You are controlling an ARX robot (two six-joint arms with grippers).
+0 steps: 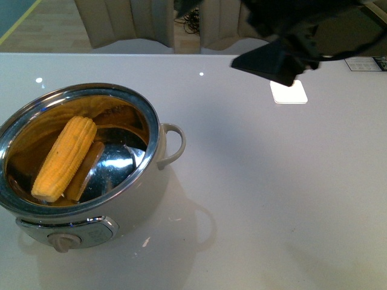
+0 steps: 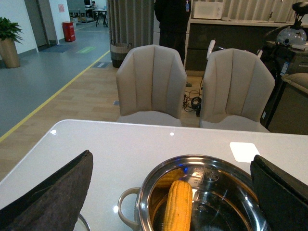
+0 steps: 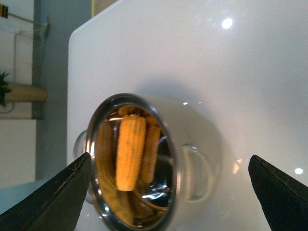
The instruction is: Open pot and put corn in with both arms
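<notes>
The right gripper hangs above the white table, jaws spread wide, empty. A yellow corn lies inside the lidless pot.

You find no text you can read: the label at the table's two o'clock edge is blurred.

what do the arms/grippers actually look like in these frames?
Front view: the right arm is a black, boxy mass with a thin black cable trailing off it. Both wrist views show wedge-shaped black fingers, the left fingers with a matte, textured surface, the right fingers smoother. No markings visible.
</notes>
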